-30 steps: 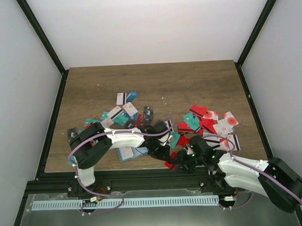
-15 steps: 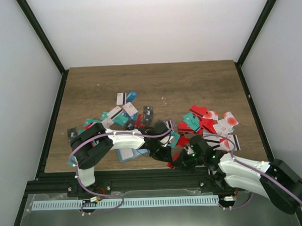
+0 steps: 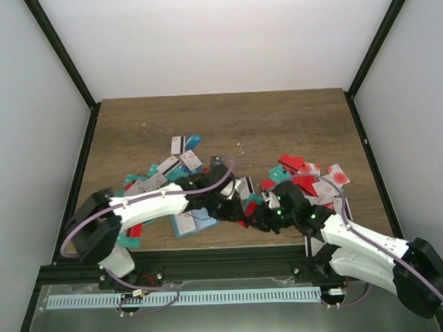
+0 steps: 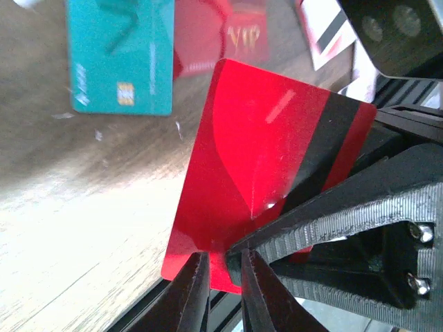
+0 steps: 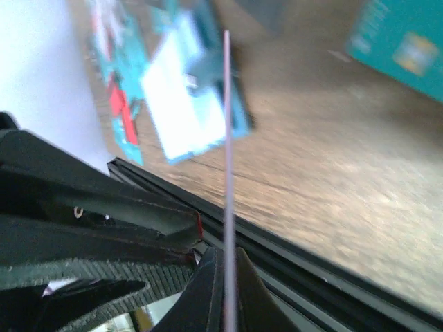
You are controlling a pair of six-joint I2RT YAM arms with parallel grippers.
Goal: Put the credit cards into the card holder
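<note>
Handling: the dull teal-blue folding card holder [image 3: 187, 225] looks soft, light and floppy. It will likely skate on the brown wooden table [image 3: 242, 121] if a card is pushed in one-handed, so pin it by a flap edge, clear of the pocket mouth. The thin flat plastic credit cards [image 3: 309, 183] are light, stiff with a little flex, and slick-faced. Lying flat they offer no lip, so take them by an overhanging edge or where they overlap. The glossy red card with a black stripe [image 4: 266, 159] is the one in hand. The right gripper [image 5: 225, 259] is clamped flat on it, and the card shows edge-on between its fingers. The left gripper [image 4: 223, 257] has its jaws nearly together with the card's lower edge at the gap; pinching or only bracketing, can't tell. The card hangs between both grippers over the table's near centre, just right of the holder. Looks: the holder lies apparently open near the front edge, left of centre, paler blue inside, beside the left forearm. The cards are red, teal-green, white and black, some striped, in two loose clusters left and right of centre. One teal-green chip card [image 4: 121, 55] lies flat on the wood beyond the held one.
</note>
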